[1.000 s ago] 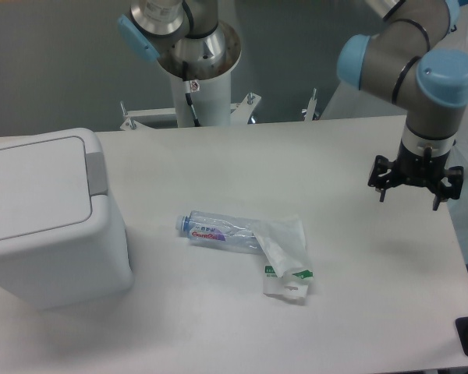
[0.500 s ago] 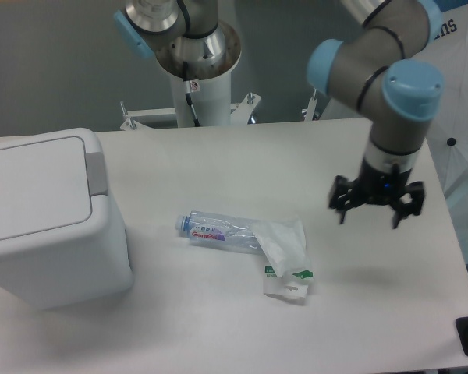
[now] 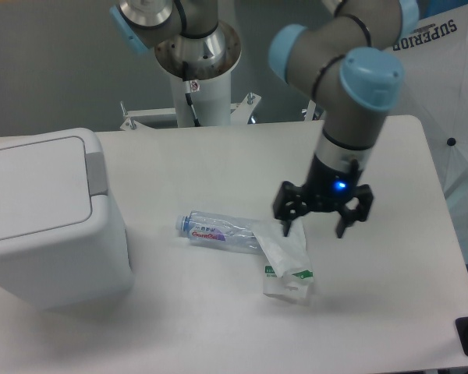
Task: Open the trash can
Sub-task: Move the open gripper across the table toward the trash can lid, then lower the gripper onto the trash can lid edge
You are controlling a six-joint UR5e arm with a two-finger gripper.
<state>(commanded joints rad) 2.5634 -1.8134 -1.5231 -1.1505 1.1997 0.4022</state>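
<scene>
The trash can [image 3: 51,222] is a large white boxy bin at the left of the table, with its flat lid [image 3: 33,185] shut and a grey hinge strip [image 3: 97,172] on its right side. My gripper [image 3: 315,224] hangs open and empty above the table, well to the right of the bin. Its fingers [image 3: 286,220] point down, high above the right end of a clear plastic bottle [image 3: 218,231].
The bottle with a blue cap lies on its side mid-table. A crumpled clear wrapper [image 3: 285,257] with green print lies at its right end. The robot's white base column [image 3: 195,70] stands behind the table. The table's right edge [image 3: 452,241] is close by.
My arm has swung left and a little higher, from the table's right side to above the wrapper and bottle. The bin, bottle and wrapper have not moved.
</scene>
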